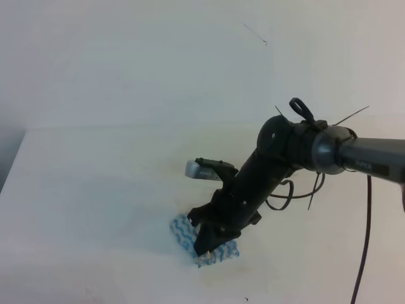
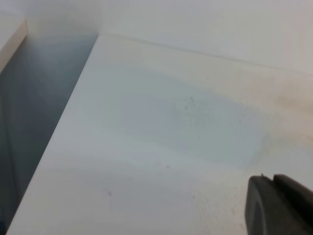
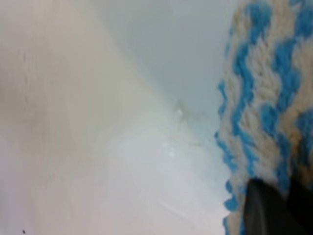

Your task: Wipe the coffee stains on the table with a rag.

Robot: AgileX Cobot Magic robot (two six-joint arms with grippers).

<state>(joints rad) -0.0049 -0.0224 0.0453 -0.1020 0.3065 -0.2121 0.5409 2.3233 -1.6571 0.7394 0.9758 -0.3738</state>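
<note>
While nearly closed, right end effector [image 1: 205, 250] pins rag [image 1: 183, 231] against table [image 1: 95, 190].

Right arm [image 1: 272, 164] matte black, grey cylindrical forearm, loose black cables, cable ties, silver-grey wrist camera [image 1: 195, 169]

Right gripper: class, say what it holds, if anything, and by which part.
The right gripper is shut on the rag, pinching its near right part and pressing it onto the table.

rag [image 1: 185, 232] on table [image 1: 95, 190] front-centre | right tool [image 1: 204, 252] on rag
</note>
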